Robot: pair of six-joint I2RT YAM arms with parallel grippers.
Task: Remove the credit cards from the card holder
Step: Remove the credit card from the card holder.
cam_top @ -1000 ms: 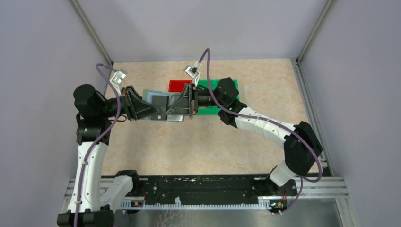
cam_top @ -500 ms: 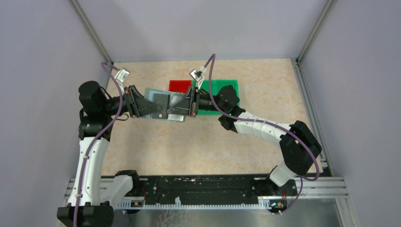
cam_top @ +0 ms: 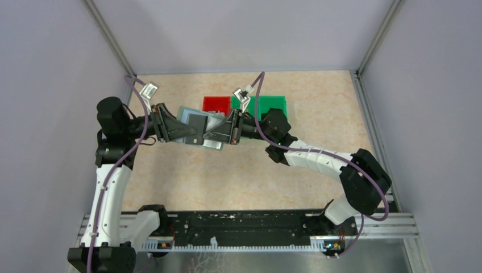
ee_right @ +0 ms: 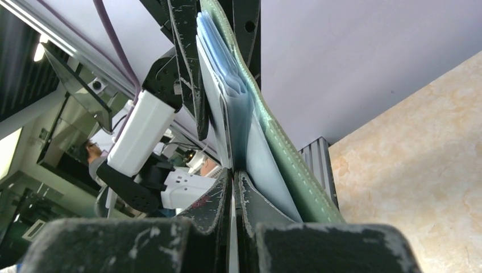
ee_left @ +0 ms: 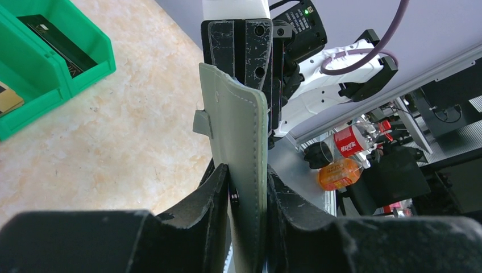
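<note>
From above, you have the card holder (cam_top: pixel 213 118) lifted off the table (cam_top: pixel 324 108) and spread open between both arms, just in front of the red bin (cam_top: pixel 216 103) and the green bin (cam_top: pixel 274 104). The left gripper (cam_top: pixel 183 132) has one end and the right gripper (cam_top: pixel 216 134) reaches in from the other. One dark credit card (cam_top: pixel 196 121) lies in the left half.

In the left wrist view, the jaws stand part-way apart with the holder's stitched edge upright between them. Both fingers (ee_left: pixel 216 193) rest against its faces, so it looks gripped, deep between them.

In the right wrist view, the fingers (ee_right: pixel 213 199) are pressed fully together on one thin layer among the pale blue pockets. You cannot tell from here whether that layer is a card or a pocket leaf.

The risk lies in that doubt. If you pull while pinching a pocket, you drag the whole holder, and the left hold is shallow enough that it may slip free and drop. A skewed pull could also jam a card in its slot.
</note>
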